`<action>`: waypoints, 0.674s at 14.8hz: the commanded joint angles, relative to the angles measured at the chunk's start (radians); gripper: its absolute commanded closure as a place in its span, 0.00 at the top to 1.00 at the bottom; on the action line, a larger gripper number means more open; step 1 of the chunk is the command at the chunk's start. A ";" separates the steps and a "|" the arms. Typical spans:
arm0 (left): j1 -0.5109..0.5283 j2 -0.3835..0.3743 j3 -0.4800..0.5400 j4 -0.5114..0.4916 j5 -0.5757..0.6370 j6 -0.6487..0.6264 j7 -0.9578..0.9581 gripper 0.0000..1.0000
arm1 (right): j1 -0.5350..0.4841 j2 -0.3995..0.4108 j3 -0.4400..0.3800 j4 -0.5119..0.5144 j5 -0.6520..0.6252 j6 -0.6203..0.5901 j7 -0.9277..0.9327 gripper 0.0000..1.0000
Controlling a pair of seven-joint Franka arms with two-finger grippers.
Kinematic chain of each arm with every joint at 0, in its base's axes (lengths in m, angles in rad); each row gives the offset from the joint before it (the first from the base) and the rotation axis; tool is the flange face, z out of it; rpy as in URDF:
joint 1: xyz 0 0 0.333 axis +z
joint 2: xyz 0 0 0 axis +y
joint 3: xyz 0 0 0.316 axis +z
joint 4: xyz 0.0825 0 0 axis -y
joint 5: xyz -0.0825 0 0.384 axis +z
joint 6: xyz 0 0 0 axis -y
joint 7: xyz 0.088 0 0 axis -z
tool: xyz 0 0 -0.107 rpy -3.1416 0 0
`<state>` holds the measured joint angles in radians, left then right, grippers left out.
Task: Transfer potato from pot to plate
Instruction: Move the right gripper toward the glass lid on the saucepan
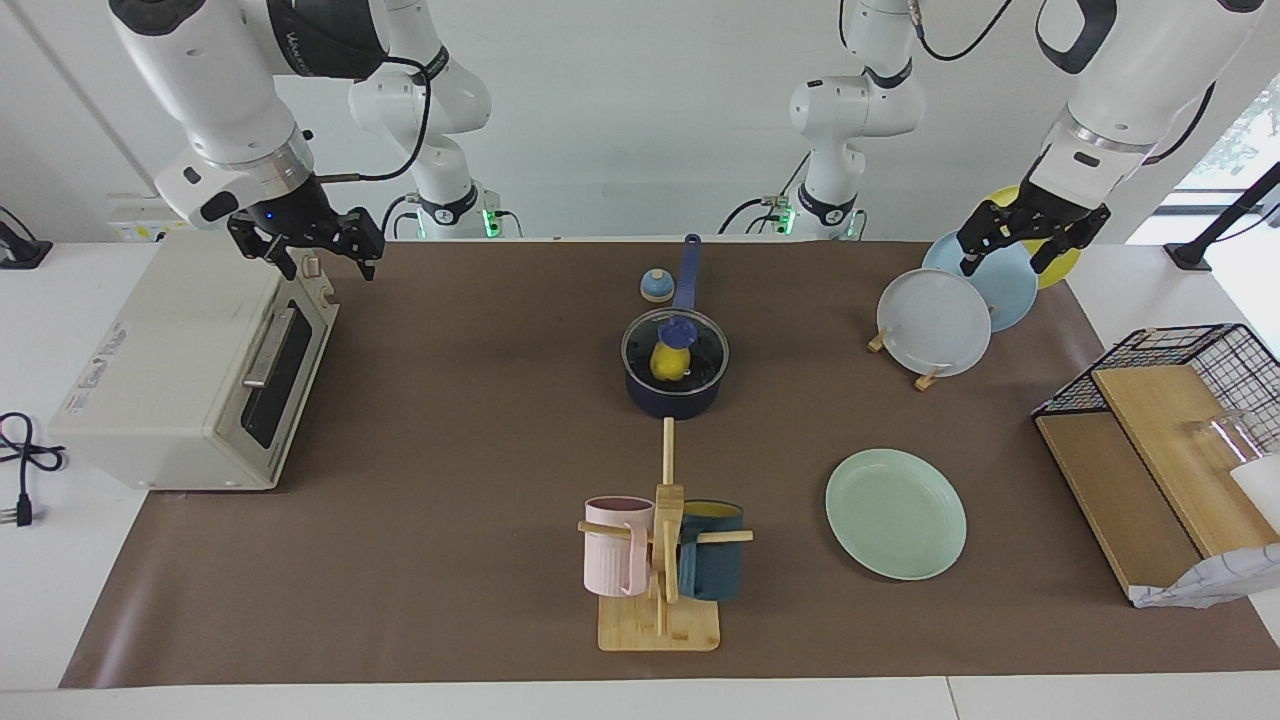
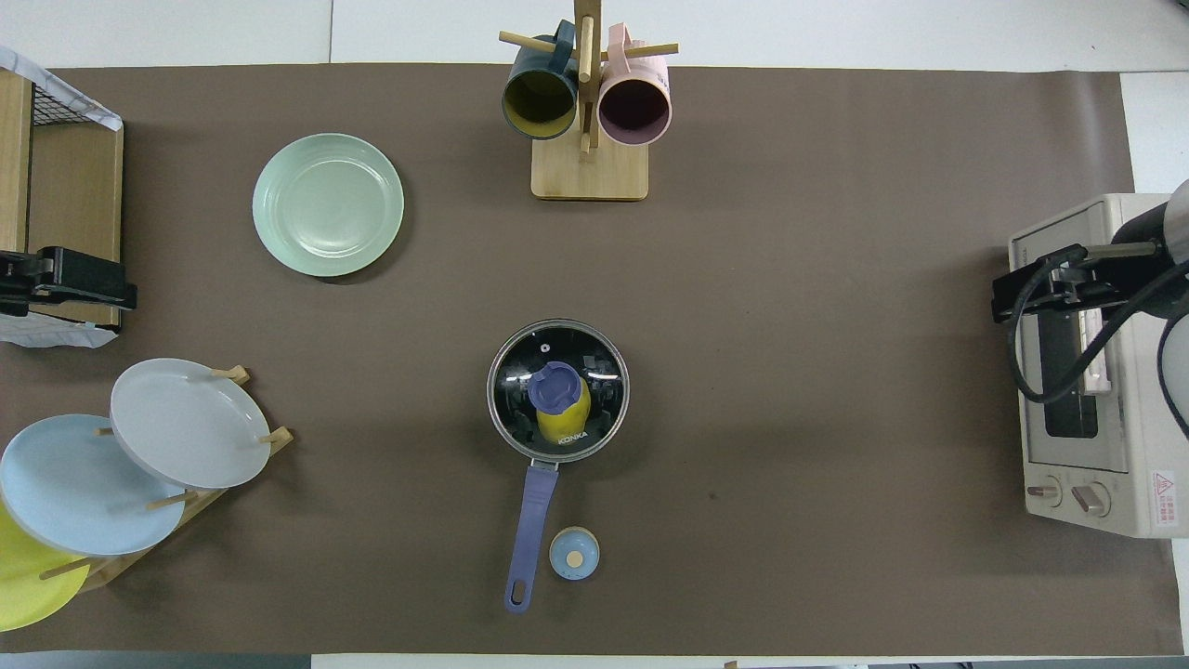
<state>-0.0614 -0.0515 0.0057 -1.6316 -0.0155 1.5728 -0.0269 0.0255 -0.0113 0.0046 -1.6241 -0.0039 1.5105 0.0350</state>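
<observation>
The yellow potato (image 1: 667, 362) lies in the navy pot (image 1: 675, 402) at the table's middle, under a glass lid (image 1: 702, 348) with a blue knob. It also shows through the lid in the overhead view (image 2: 563, 425). The pot's handle (image 2: 531, 520) points toward the robots. The mint-green plate (image 1: 896, 512) lies bare, farther from the robots, toward the left arm's end; it also shows in the overhead view (image 2: 328, 204). My right gripper (image 1: 320, 262) hangs open over the toaster oven's top edge. My left gripper (image 1: 1005, 260) hangs open near the plate rack.
A toaster oven (image 1: 190, 370) stands at the right arm's end. A mug tree (image 1: 663, 560) with pink and teal mugs stands farther out than the pot. A rack holds grey-white (image 1: 935, 320), light blue and yellow plates. A small blue dome (image 1: 656, 286) sits beside the pot's handle. A wire basket (image 1: 1190, 350) stands at the left arm's end.
</observation>
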 commanded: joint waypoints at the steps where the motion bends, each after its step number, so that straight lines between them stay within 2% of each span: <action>1: 0.009 -0.013 -0.009 -0.014 0.019 -0.005 -0.002 1.00 | -0.003 -0.029 0.003 -0.040 0.044 0.039 -0.030 1.00; 3: 0.009 -0.013 -0.009 -0.014 0.019 -0.005 -0.002 1.00 | 0.042 -0.024 0.023 -0.022 0.032 0.042 -0.027 1.00; 5: 0.009 -0.013 -0.009 -0.014 0.019 -0.005 -0.002 1.00 | 0.153 -0.004 0.023 -0.014 0.025 0.082 -0.006 1.00; 7: 0.009 -0.013 -0.009 -0.014 0.019 -0.005 -0.002 1.00 | 0.253 0.039 0.025 0.007 0.030 0.117 0.170 1.00; 10: 0.009 -0.013 -0.009 -0.014 0.019 -0.005 -0.002 1.00 | 0.422 0.219 0.025 0.204 0.024 0.103 0.362 1.00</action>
<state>-0.0614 -0.0515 0.0057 -1.6316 -0.0155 1.5728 -0.0269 0.3751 0.0630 0.0346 -1.5806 0.0187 1.6312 0.3009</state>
